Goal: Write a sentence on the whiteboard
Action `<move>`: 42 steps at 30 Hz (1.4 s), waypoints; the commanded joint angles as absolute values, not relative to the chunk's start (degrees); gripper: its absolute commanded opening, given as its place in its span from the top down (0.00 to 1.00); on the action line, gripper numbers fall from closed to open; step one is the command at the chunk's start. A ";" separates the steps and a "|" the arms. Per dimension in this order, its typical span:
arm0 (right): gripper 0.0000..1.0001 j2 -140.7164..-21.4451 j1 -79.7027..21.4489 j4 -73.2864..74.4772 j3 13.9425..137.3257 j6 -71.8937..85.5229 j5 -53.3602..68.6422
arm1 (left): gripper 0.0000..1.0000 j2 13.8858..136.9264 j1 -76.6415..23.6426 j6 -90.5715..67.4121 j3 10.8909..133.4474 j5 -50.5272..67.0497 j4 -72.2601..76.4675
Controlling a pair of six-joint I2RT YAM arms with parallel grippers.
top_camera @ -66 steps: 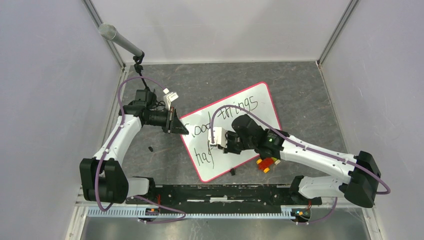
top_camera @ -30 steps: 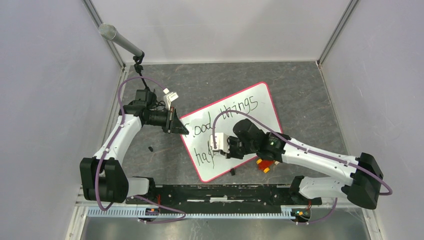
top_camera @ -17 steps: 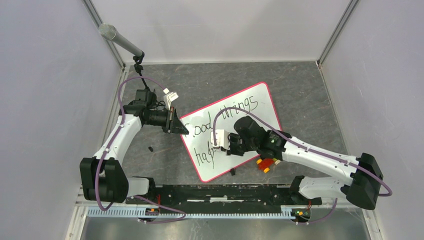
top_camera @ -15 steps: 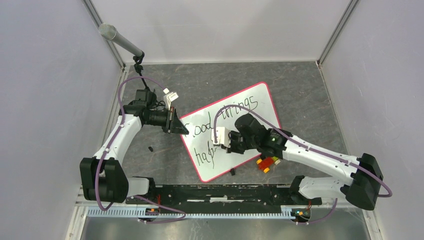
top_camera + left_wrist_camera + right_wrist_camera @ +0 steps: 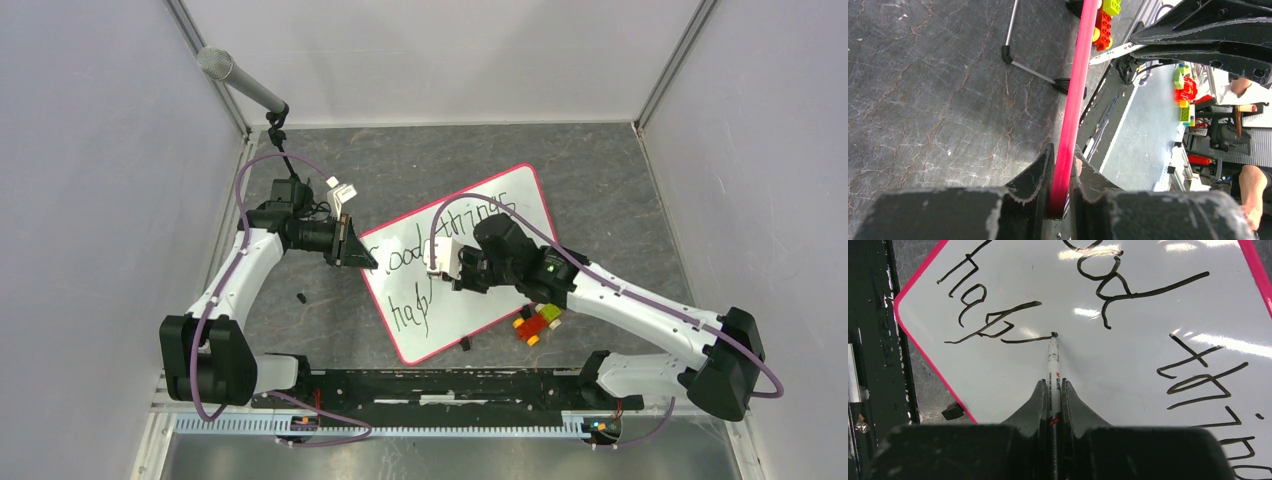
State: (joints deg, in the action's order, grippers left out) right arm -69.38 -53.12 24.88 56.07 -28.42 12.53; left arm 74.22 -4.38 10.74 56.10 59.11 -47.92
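Whiteboard (image 5: 1128, 350) under right hand (image 5: 1052, 390), marker (image 5: 1052, 360) (clamped) touching it

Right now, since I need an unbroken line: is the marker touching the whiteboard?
Touching. The right wrist view shows the marker with its tip resting on the whiteboard, no gap visible.

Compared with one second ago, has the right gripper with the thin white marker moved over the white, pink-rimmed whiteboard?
Yes. The right gripper, shut on the marker, has shifted upward in the top view, away from the whiteboard's near corner.
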 commanded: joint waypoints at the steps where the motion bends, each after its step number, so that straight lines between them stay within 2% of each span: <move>1: 1.00 -68.60 -53.10 24.96 54.31 -28.46 13.04 | 0.98 74.33 -4.64 12.58 57.60 54.40 -45.97; 15: 1.00 -67.17 -57.33 22.87 45.00 -24.80 17.56 | 0.98 74.87 -4.66 12.92 57.66 54.45 -45.97; 27: 1.00 -66.74 -55.20 26.18 55.14 -25.29 18.68 | 0.98 73.98 -4.67 12.69 57.26 54.32 -45.97; 42: 1.00 -68.47 -53.67 25.05 53.78 -27.23 13.92 | 0.98 74.24 -4.66 12.61 57.39 54.32 -45.97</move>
